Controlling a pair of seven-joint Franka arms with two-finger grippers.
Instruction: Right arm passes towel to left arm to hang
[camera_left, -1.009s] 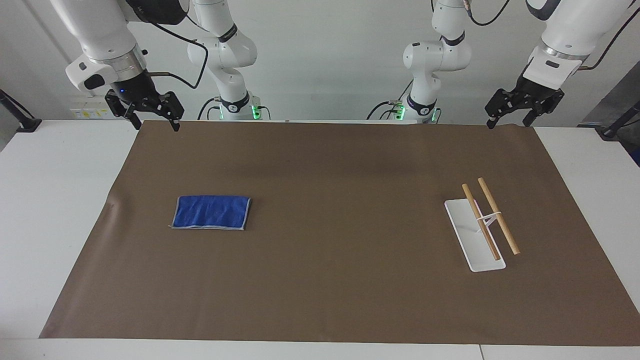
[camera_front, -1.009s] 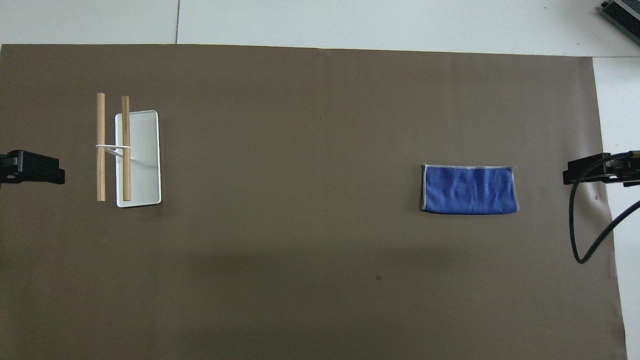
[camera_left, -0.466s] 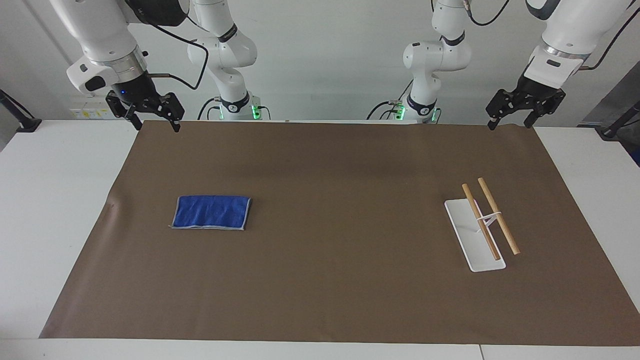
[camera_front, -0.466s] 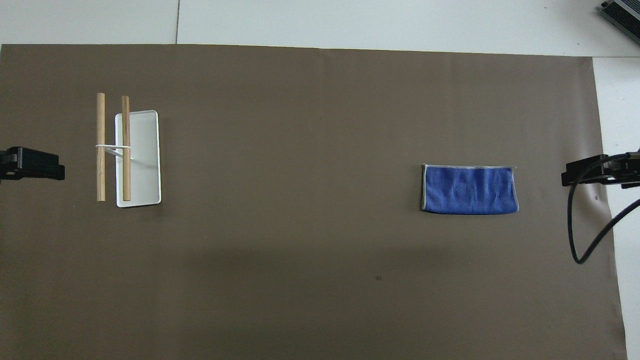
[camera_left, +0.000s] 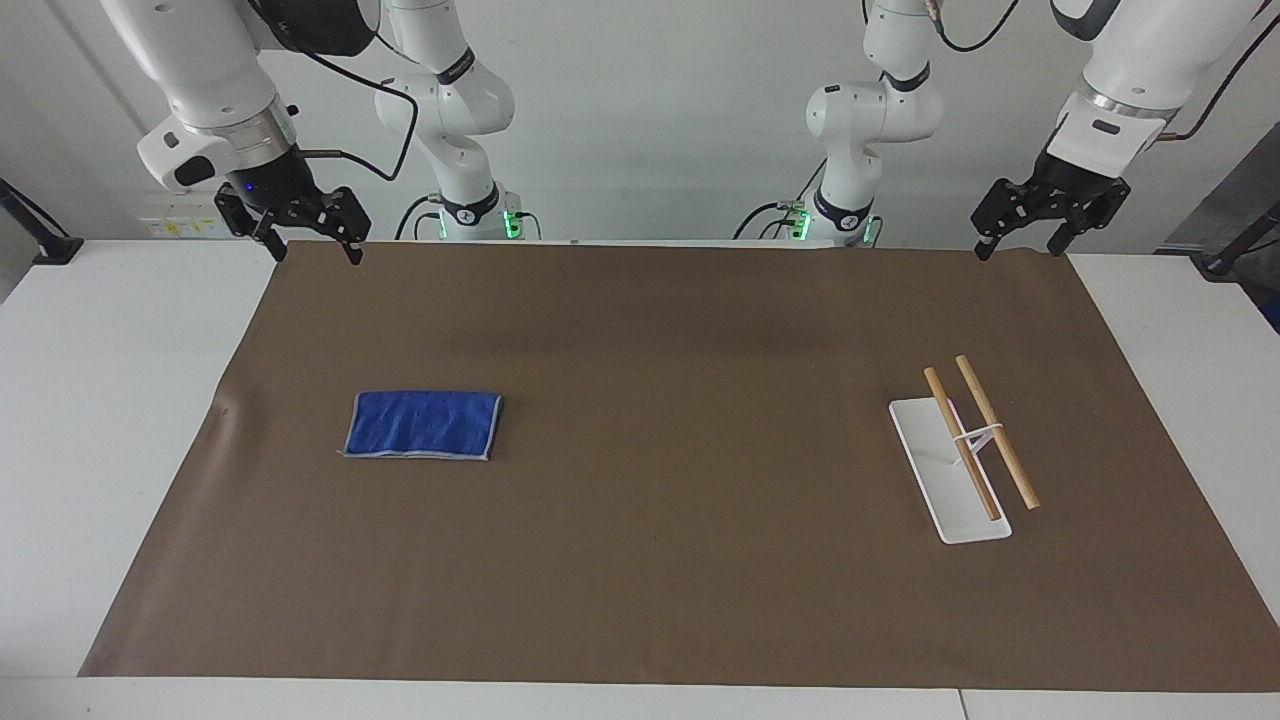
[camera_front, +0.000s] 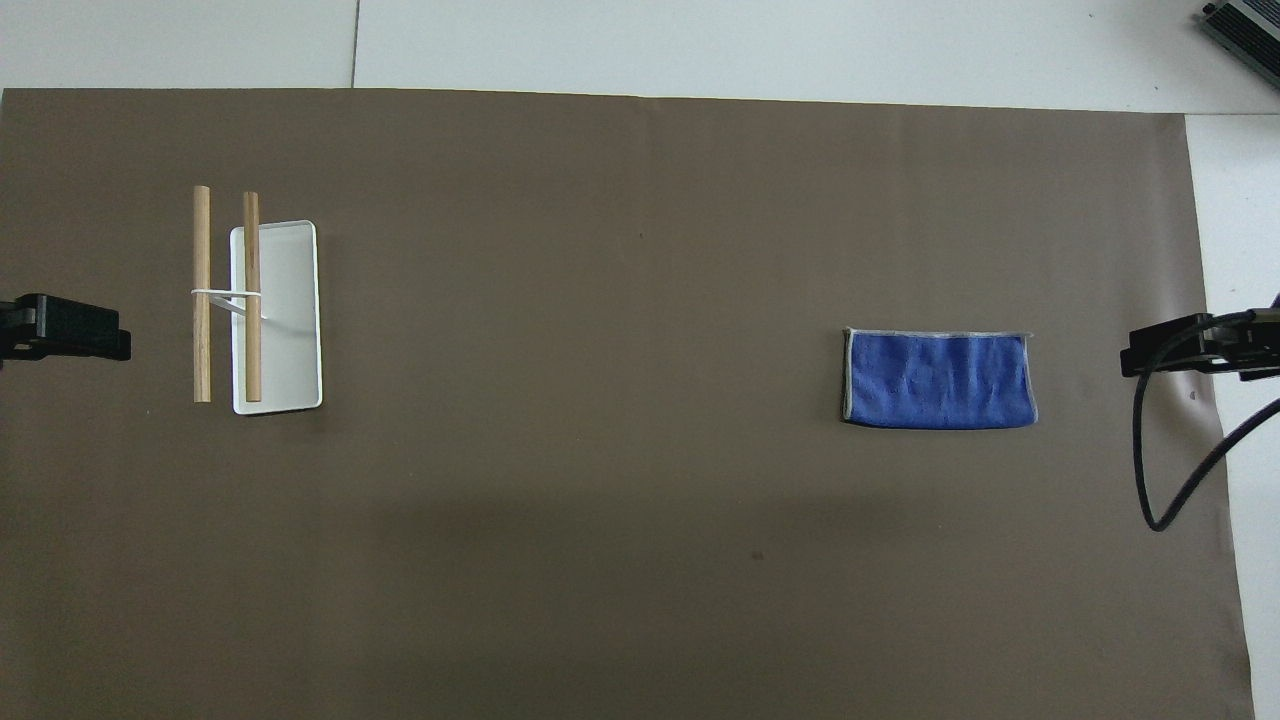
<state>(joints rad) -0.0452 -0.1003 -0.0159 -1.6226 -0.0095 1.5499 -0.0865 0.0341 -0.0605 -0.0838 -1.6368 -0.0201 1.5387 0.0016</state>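
The right arm (camera_left: 215, 85) is seen coming down from the top of the facing view at its own end of the counter (camera_left: 110, 420), its wrist bent so that the right gripper (camera_left: 312, 252) points downward over the right end of the brown mat (camera_left: 660, 560). The fingers of this gripper are spread wide apart and nothing is held between them. The blue towel (camera_left: 423, 425) is laid flat and folded on the mat toward the right arm's end of the counter, well apart from both grippers and touched by neither. Toward the left arm's end, a white towel rack (camera_left: 950, 470) is stood on the mat, with two wooden rails (camera_left: 995, 432) carried side by side above its flat base. The left arm (camera_left: 1125, 75) is likewise lowered from above at its own end, and the left gripper (camera_left: 1015, 248) is held over the mat's left end, its fingers parted and empty. No object is found between the towel and the rack.
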